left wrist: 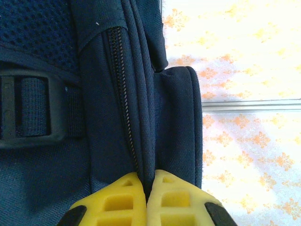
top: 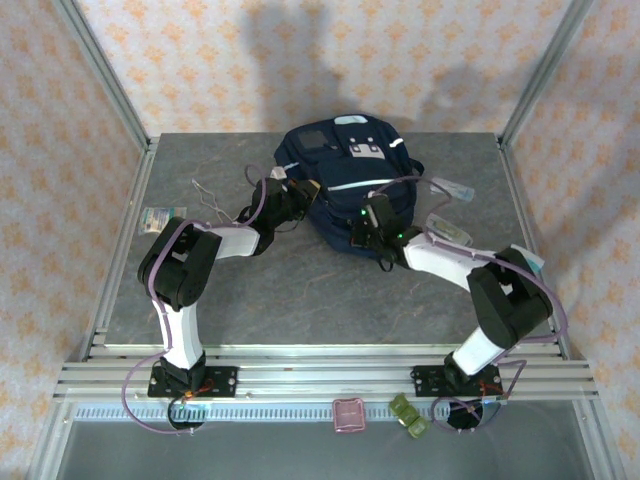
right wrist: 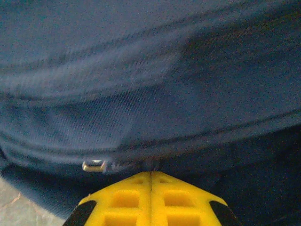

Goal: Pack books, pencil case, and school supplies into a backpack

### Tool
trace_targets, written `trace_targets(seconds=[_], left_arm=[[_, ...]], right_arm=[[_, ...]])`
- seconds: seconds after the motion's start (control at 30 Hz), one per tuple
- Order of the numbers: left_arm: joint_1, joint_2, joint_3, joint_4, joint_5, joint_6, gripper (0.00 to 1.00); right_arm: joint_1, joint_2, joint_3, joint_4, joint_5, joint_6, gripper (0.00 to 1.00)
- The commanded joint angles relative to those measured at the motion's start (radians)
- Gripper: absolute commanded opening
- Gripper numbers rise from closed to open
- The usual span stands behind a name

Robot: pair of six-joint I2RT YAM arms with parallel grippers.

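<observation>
Noting backpack (top: 340,170) at far centre of table (top: 300,290): slumped, navy woven cloth, pale grey stripes, white patches on front pocket. Grey mottled tabletop, stone-like.

At bag's left flank, left gripper (top: 303,190); at bag's near edge, right gripper (top: 370,218).

Left wrist view:
- backpack (left wrist: 178,141) close up, fine twill
- black coil zip (left wrist: 120,94) running along a seam
- open mesh padding and black plastic buckle (left wrist: 28,113) on ribbed webbing
- left gripper (left wrist: 146,181) closed, blocky yellow hollow-celled tips meeting on a cloth fold
- cannot tell whether fold is pinched

Right wrist view:
- backpack (right wrist: 141,70) blurred, smooth blue cloth in soft ridges
- small metal zip pull (right wrist: 94,165) just beside right gripper (right wrist: 151,179)
- tips pressed flush, nothing seen between

On table:
- right of bag, school supplies (top: 452,190), slim clear packets
- on near rail between arm bases, small case (top: 350,413), pink and squarish
- far left, thin bent wire (top: 212,198) and flat greenish-white packet (top: 160,220)
</observation>
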Motion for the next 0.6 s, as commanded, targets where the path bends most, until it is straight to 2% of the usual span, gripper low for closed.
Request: trace_targets(seconds=[0.0, 0.07, 0.13, 0.23, 0.3, 0.37, 0.5, 0.57], left_arm=[[0.012, -0.070, 0.034, 0.171, 0.018, -0.040, 0.00], [0.011, -0.062, 0.035, 0.185, 0.029, -0.053, 0.00], [0.011, -0.059, 0.036, 0.188, 0.034, -0.056, 0.00], [0.012, -0.064, 0.025, 0.191, 0.039, -0.054, 0.00], [0.013, -0.068, 0.017, 0.192, 0.040, -0.054, 0.00], [0.013, -0.070, 0.009, 0.195, 0.040, -0.055, 0.00], [0.012, -0.062, 0.012, 0.223, 0.050, -0.088, 0.00], [0.012, -0.063, 0.025, 0.217, 0.054, -0.092, 0.00]], right_arm=[[0.040, -0.023, -0.080, 0.097, -0.069, 0.042, 0.03], [0.045, -0.020, -0.092, 0.122, -0.080, 0.051, 0.07], [0.047, -0.006, -0.061, 0.083, -0.027, 0.043, 0.17], [0.034, -0.028, -0.012, 0.029, 0.042, 0.010, 0.24], [-0.001, -0.068, -0.009, 0.030, 0.030, 0.006, 0.28], [-0.032, -0.093, -0.008, 0.033, 0.020, -0.005, 0.31], [-0.039, -0.074, 0.009, 0.018, 0.028, -0.067, 0.31], [-0.039, -0.066, 0.006, 0.038, 0.004, -0.098, 0.35]])
